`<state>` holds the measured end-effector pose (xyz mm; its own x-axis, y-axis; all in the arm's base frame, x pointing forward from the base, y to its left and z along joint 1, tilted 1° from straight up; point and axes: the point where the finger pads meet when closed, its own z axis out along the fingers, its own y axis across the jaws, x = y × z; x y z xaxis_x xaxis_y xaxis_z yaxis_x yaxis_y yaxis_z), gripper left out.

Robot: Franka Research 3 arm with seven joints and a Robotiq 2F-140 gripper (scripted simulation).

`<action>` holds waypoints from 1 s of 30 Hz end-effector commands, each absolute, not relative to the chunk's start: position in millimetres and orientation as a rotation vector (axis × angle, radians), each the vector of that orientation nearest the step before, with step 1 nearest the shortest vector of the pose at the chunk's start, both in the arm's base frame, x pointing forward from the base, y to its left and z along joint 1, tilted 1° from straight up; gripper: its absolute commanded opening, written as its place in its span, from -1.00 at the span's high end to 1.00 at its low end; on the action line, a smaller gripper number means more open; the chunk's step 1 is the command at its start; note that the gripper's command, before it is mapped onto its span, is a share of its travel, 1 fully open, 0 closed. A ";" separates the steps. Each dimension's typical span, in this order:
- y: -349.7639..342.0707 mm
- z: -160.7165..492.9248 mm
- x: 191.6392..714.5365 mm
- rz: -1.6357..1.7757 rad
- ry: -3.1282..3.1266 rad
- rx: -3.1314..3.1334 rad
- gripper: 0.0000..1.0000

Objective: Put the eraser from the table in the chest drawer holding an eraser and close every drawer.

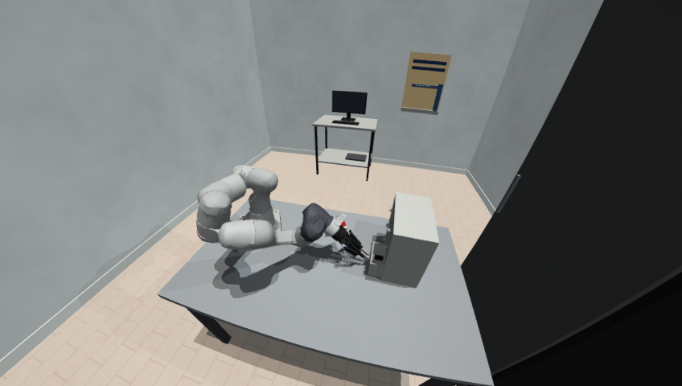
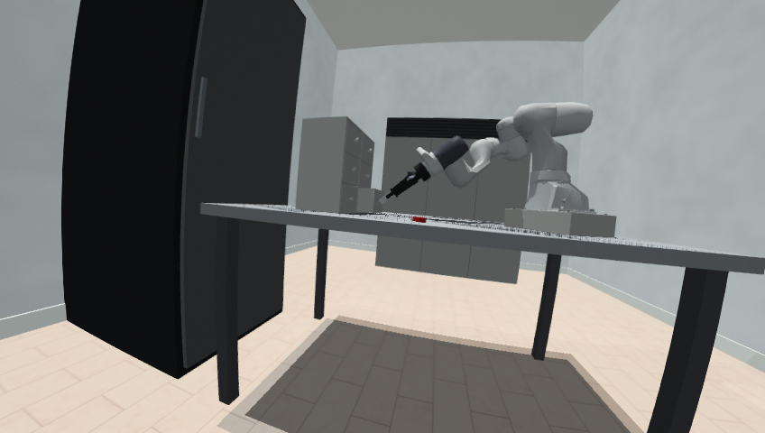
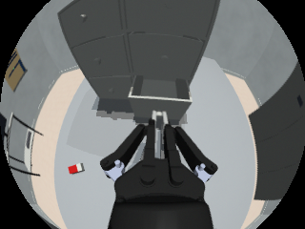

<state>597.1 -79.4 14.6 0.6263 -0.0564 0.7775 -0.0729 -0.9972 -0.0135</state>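
The small grey chest [image 1: 413,229] [image 2: 322,161] [image 3: 159,26] stands on the table [image 1: 310,310] with two columns of drawers. One bottom drawer [image 1: 378,258] [image 2: 367,199] [image 3: 160,88] is pulled partly out; the part of its inside that shows in the wrist view looks bare. My gripper [image 1: 366,253] [image 2: 383,197] [image 3: 158,114] is at that drawer's front, with its fingers shut narrow on the drawer's knob. The red eraser [image 2: 419,218] [image 3: 76,168] lies on the table to the gripper's left in the wrist view, apart from the chest. In the top view it shows as a small red spot beside the gripper.
A tall black cabinet [image 1: 597,190] [image 2: 161,177] stands close behind the chest's side of the table. The robot's base [image 2: 557,219] sits on the table opposite the chest. A small desk with a monitor [image 1: 348,102] stands at the far wall.
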 end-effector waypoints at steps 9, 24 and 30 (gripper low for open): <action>-80.1 14.4 596.6 1.347 -0.114 2.813 0.84; -80.1 14.4 596.6 1.347 -0.114 2.813 0.60; -80.1 14.4 596.4 1.347 -0.114 2.813 0.60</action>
